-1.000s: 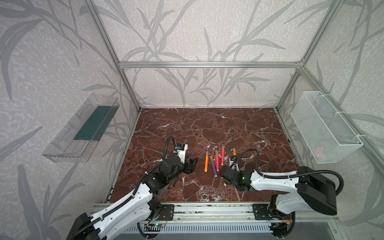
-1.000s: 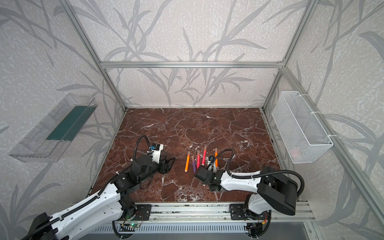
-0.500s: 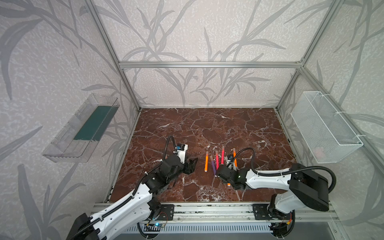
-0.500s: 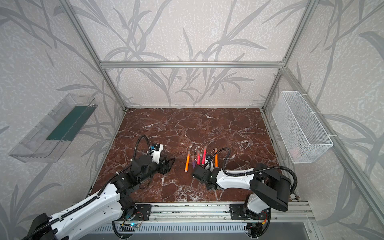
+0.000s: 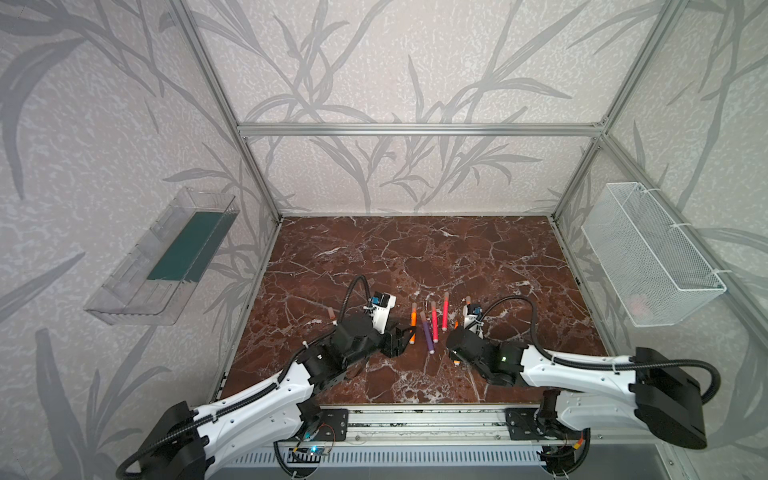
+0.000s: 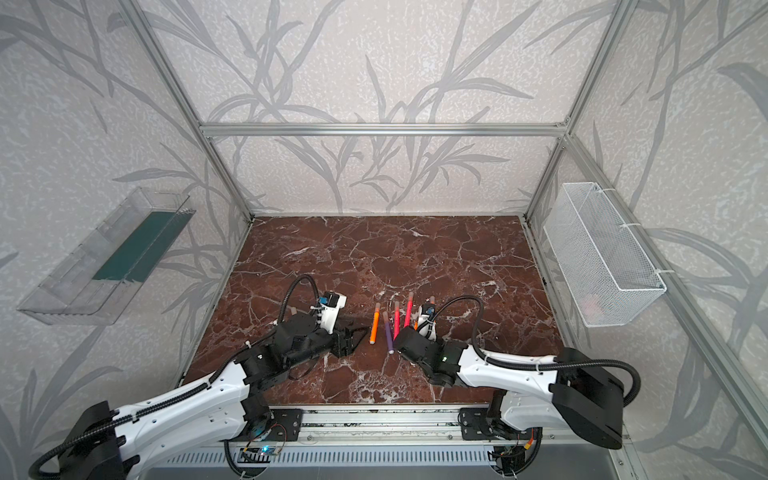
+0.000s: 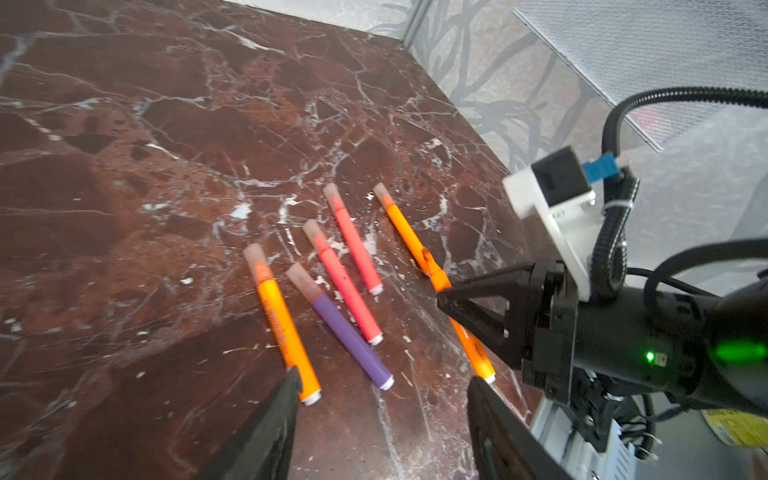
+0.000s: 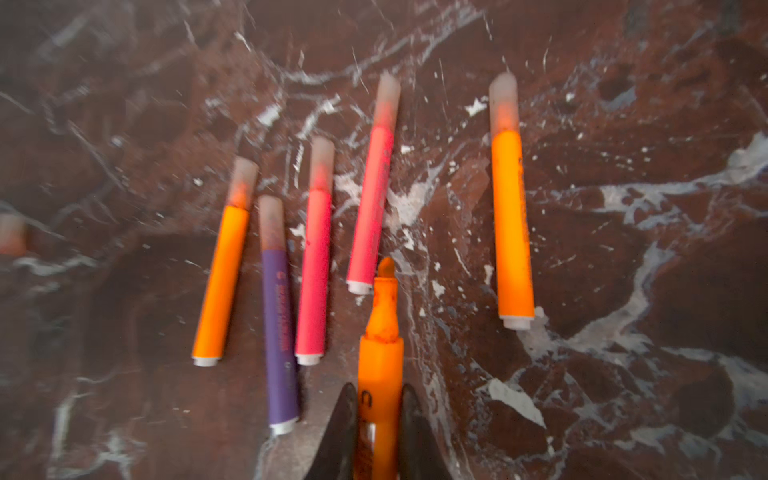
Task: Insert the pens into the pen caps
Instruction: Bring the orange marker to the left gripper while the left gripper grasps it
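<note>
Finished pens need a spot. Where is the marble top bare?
Bare: the back half of the brown marble tabletop, behind the row of five capped pens, and the right strip toward the white wire basket. Crowded: front middle, where the right gripper holds an uncapped orange pen beside the left gripper; a loose translucent cap lies left of it.

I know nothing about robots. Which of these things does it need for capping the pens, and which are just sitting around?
Part of the job:
- uncapped orange pen, gripped by the right gripper
- loose cap, lying left of the arms
- capped pens, already done: two orange, two pink, one purple

Just there:
- clear plastic tray on the left wall
- white wire basket on the right wall
</note>
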Motion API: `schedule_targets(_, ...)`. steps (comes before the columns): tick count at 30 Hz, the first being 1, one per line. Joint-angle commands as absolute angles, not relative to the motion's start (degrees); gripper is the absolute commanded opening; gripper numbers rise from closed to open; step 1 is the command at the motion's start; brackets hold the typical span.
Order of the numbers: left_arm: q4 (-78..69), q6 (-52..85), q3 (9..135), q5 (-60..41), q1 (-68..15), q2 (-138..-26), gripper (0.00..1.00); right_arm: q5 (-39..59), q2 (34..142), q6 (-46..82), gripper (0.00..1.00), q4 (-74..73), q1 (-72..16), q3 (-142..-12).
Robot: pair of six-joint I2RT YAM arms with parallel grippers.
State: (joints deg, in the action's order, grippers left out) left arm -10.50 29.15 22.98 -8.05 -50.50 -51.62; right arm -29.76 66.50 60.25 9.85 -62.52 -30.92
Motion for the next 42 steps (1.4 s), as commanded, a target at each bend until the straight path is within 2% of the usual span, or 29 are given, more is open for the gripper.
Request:
schedule_targets(1,-18.9,31.4,22.5,-9.1,-53.8,-54.2,0.66,-33.0,60.4,60.7,0.05,6.2,-62.4,-29.4)
schedule_targets(11,-29.6,33.0,26.5,-8.4,-60.7,-65.4,0.66,-31.8,50.0,58.2,0.03,-5.1,-63.1,-25.5)
schedule_targets(17,-31.7,32.9,30.1,-7.0,-62.0,-72.2,0.65,-31.7,51.3,57.1,0.02,-8.7,-64.9,-26.6)
schedule_targets(27,-33.1,33.2,31.8,-5.3,-62.1,-75.4,0.63,-31.8,53.6,57.1,0.02,-13.6,-66.5,-26.7)
schedule_targets(32,-33.0,33.1,31.8,-4.0,-62.1,-75.5,0.54,-32.2,53.7,57.0,0.02,-13.9,-67.3,-26.9)
schedule_targets(39,-32.3,32.8,31.7,-3.2,-62.1,-74.8,0.16,-32.4,54.8,57.8,0.03,-13.8,-68.1,-26.6)
schedule_targets(42,-31.3,32.4,32.0,-3.3,-62.1,-74.9,0.06,-32.4,54.8,57.8,0.06,-13.6,-68.1,-26.5)
